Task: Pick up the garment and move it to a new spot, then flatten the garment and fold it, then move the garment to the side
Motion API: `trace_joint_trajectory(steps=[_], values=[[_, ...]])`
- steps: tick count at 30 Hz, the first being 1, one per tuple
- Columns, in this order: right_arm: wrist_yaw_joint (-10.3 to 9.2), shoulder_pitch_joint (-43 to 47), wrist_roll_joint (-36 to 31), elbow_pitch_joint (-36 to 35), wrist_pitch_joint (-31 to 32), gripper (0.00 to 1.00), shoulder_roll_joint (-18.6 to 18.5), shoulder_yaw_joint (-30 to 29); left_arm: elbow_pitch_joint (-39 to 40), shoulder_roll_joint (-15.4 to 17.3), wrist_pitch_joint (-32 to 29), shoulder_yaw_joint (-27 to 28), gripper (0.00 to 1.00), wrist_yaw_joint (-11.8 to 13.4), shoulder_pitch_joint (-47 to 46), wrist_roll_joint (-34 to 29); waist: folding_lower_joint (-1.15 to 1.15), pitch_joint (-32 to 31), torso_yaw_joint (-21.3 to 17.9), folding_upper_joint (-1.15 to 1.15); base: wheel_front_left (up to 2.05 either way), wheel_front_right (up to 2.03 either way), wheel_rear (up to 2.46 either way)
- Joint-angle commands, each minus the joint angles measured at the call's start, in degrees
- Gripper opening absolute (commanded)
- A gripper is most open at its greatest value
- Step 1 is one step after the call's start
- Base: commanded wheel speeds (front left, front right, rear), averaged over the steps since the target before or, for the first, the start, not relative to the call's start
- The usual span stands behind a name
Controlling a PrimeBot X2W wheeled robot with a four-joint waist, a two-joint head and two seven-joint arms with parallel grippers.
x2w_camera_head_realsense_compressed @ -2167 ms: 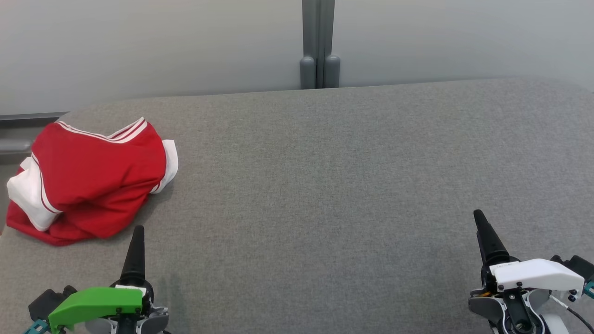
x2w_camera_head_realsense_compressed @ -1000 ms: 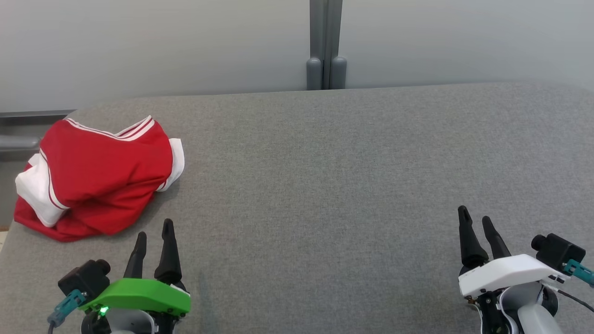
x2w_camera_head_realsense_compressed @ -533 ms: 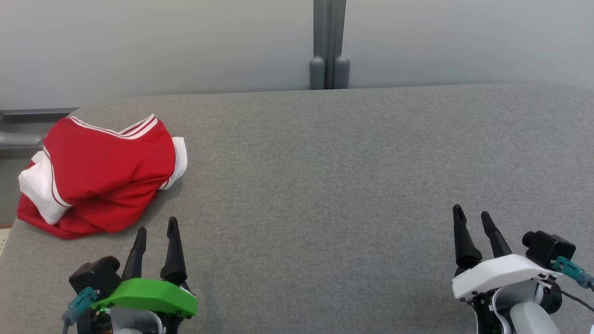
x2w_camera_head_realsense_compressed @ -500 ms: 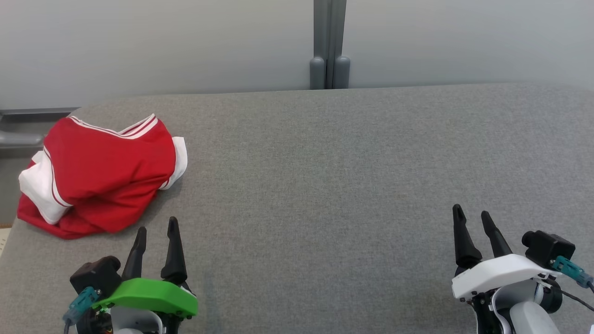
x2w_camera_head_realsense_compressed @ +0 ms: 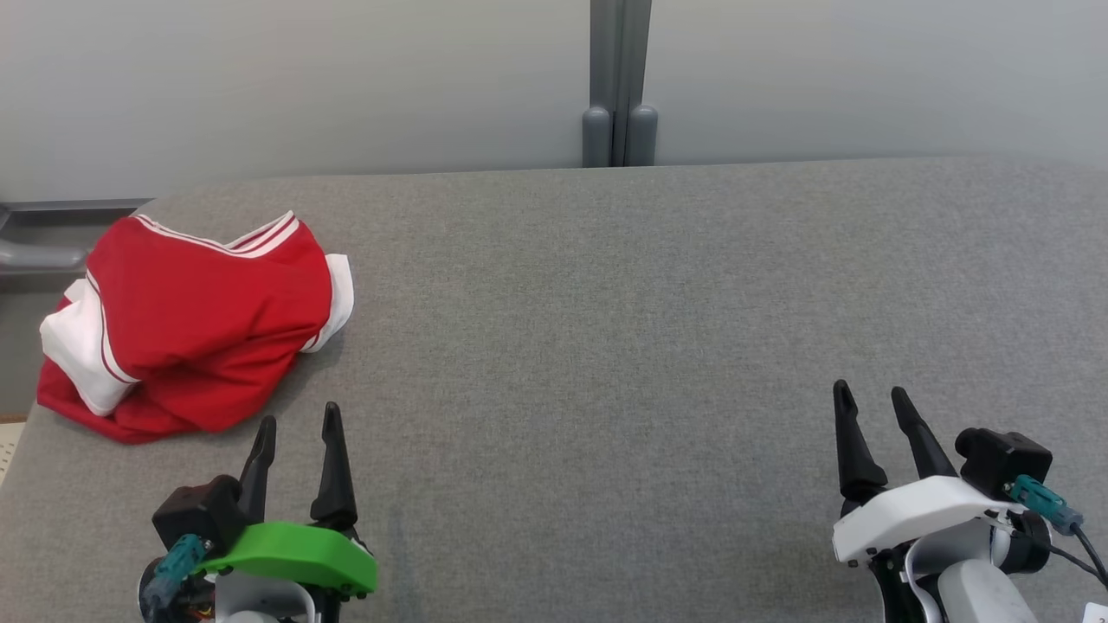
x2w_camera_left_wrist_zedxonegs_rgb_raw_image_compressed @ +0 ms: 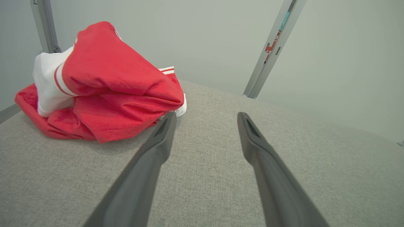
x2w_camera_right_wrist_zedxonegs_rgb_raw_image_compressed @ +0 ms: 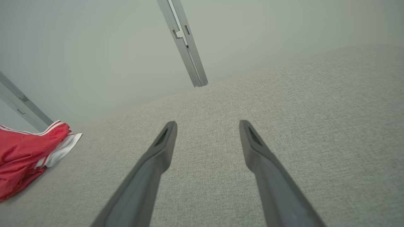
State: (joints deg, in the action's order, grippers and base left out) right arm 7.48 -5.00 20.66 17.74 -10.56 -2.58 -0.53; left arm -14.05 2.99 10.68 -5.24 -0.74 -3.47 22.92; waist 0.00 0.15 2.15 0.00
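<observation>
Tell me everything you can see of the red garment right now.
The garment is red with white panels and red-and-white striped trim, a smooth, slightly shiny fabric by its look. It lies crumpled in a loose heap at the left side of the grey fabric surface, reaching its left edge. Only the surface touches it; the open left gripper sits just short of it.

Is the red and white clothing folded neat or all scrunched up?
Scrunched up: the red and white garment sits in a lumpy heap on the grey fabric table.
</observation>
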Motion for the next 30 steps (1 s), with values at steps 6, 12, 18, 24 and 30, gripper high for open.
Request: trace_joint_trajectory(steps=[6,12,18,24,30], values=[[0.01,-1.05,-3.06,0.15,-1.33,1.00,-0.33,0.33,-0.07,0.12,1.18,0.22,1.00,0.14,-0.73,-2.52,0.00,0.10,0.01,0.00,0.00,0.00,0.00],[0.02,-1.15,-4.55,0.19,-1.94,1.00,-0.35,0.69,-0.19,-0.01,1.79,0.43,1.00,0.11,-0.72,-3.27,0.00,0.18,-0.01,0.00,0.00,0.00,0.00],[0.02,-1.19,-6.67,0.12,-2.68,1.00,-0.37,0.91,-0.20,-0.05,2.53,0.03,1.00,0.44,-0.82,-5.14,0.00,0.32,0.02,0.00,0.00,0.00,0.00],[0.02,-1.26,-8.83,0.09,-3.35,1.00,-0.38,1.09,-0.58,-0.05,3.15,-0.60,1.00,0.87,-1.04,-7.82,0.00,0.51,0.17,0.00,0.00,0.00,0.00],[0.02,-1.29,-11.03,0.29,-3.92,1.00,-0.40,1.23,-0.94,-0.04,3.75,-1.07,1.00,1.26,-1.17,-9.46,0.00,0.61,0.30,0.00,0.00,0.00,0.00]])
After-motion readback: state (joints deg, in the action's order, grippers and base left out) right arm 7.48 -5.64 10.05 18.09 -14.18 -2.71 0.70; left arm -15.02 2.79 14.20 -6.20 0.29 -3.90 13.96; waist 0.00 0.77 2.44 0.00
